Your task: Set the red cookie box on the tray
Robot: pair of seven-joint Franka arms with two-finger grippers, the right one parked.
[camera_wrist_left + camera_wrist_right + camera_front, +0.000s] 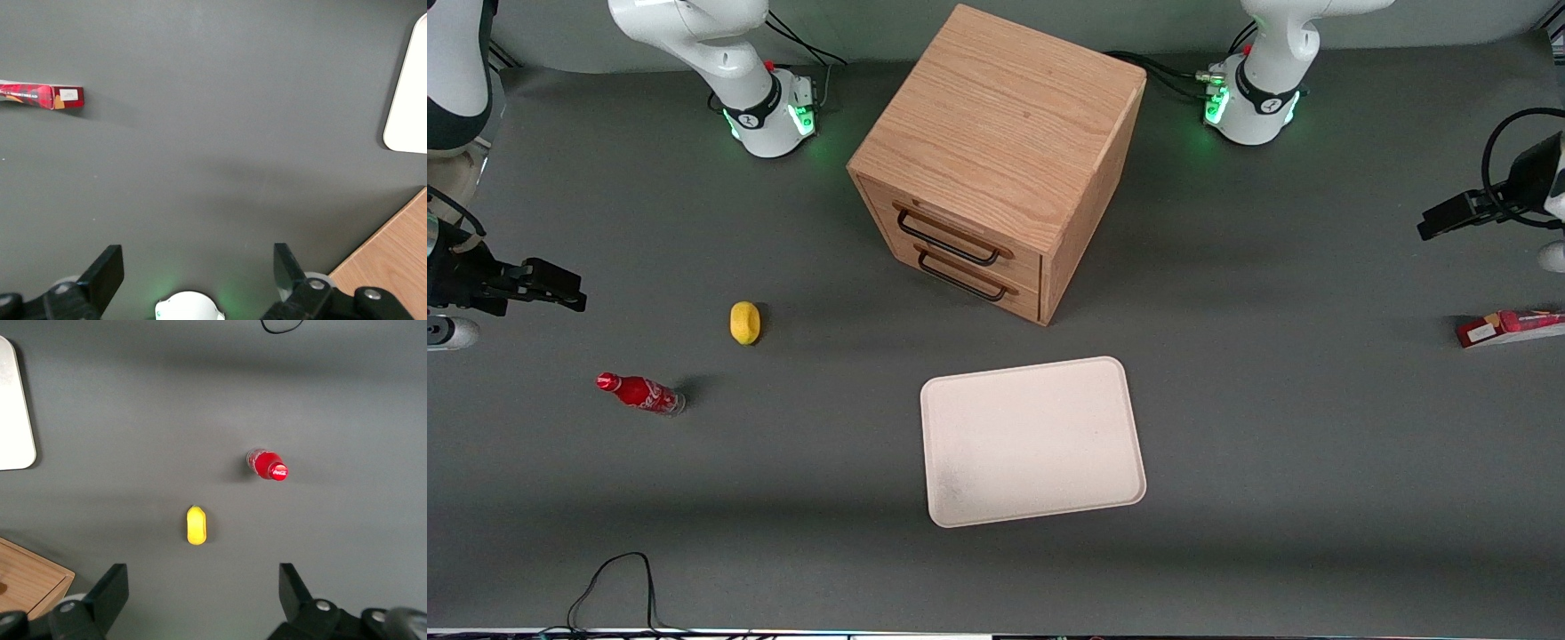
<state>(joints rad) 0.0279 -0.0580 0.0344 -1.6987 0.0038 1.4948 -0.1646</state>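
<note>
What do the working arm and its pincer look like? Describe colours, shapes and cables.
The working arm is glossy white with rounded segments, black joint bands and a green-lit base fed by black cables. Its pincer, raised above the grey table toward the working arm's end, has two flat matte-black fingers with angular tips; a black cable loops at the wrist.

The red cookie box (1513,327) is showing deep red with darker printed patches and a small white label patch at one end. The tray (1032,442) is lying plain cream-white, faintly greyed toward one corner. The gripper (197,267), hanging above the table near the box, is showing matt black, wide-set fingers. The table (1280,444) is wearing flat dark grey. The drawer cabinet (996,160) is displaying light oak grain with black handles. The soda bottle (640,393) is gleaming red; the lemon (744,322) is glowing yellow.
</note>
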